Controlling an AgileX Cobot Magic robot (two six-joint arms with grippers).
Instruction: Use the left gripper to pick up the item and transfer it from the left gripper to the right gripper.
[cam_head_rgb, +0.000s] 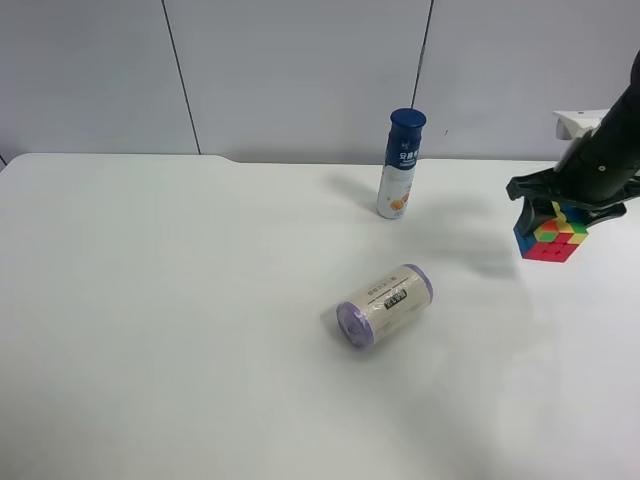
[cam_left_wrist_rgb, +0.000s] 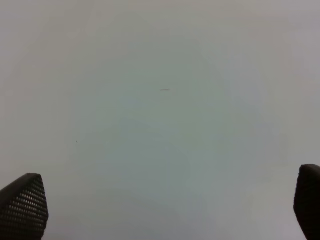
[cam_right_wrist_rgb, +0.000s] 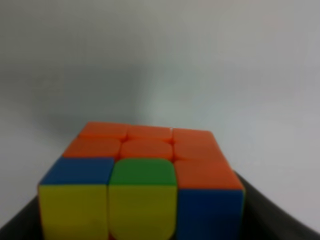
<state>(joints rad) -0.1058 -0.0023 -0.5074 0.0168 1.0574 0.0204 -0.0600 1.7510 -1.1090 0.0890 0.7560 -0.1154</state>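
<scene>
The puzzle cube (cam_head_rgb: 548, 238) sits between the fingers of the arm at the exterior high view's right, low over the white table (cam_head_rgb: 150, 300) near its right edge. This is my right gripper (cam_head_rgb: 560, 212), black with a white box on top. In the right wrist view the cube (cam_right_wrist_rgb: 145, 190) fills the lower middle, with orange, blue, green and yellow squares showing, and black fingers (cam_right_wrist_rgb: 270, 210) on both sides of it. My left gripper (cam_left_wrist_rgb: 165, 210) is open and empty over bare table; only its two fingertips (cam_left_wrist_rgb: 22, 205) show. It is out of the exterior high view.
A white bottle with a blue cap (cam_head_rgb: 401, 165) stands upright at the back middle. A purple-ended cylindrical roll (cam_head_rgb: 384, 305) lies on its side in the middle of the table. A grey panelled wall runs behind the table.
</scene>
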